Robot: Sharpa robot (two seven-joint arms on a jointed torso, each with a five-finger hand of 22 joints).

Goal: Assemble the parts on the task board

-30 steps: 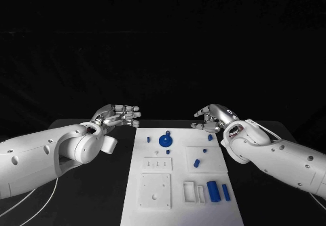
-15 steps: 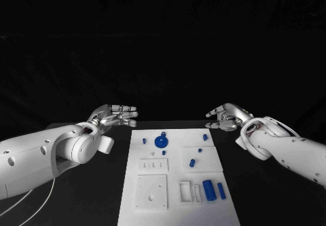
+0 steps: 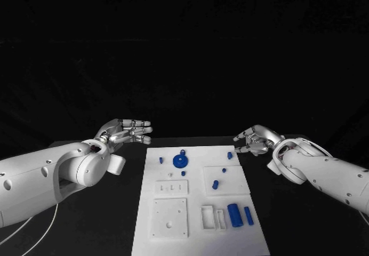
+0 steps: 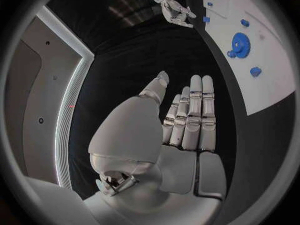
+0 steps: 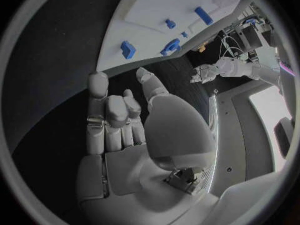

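The white task board lies in the middle of the black table. On it I see a blue gear, several small blue pegs such as one at the far right, and two blue cylinders near the front. My left hand hovers off the board's far left corner, fingers straight, holding nothing. Off the far right corner my right hand hangs with loosely bent fingers and an empty palm. The gear and board also appear in the wrist views.
Raised white blocks with slots and holes sit on the board: a square plate, a small block and a frame. Black table flanks the board on both sides.
The whole picture has shifted, so the camera moved. My right hand has moved to the right, to just off the board's far right corner. My left hand has barely moved.
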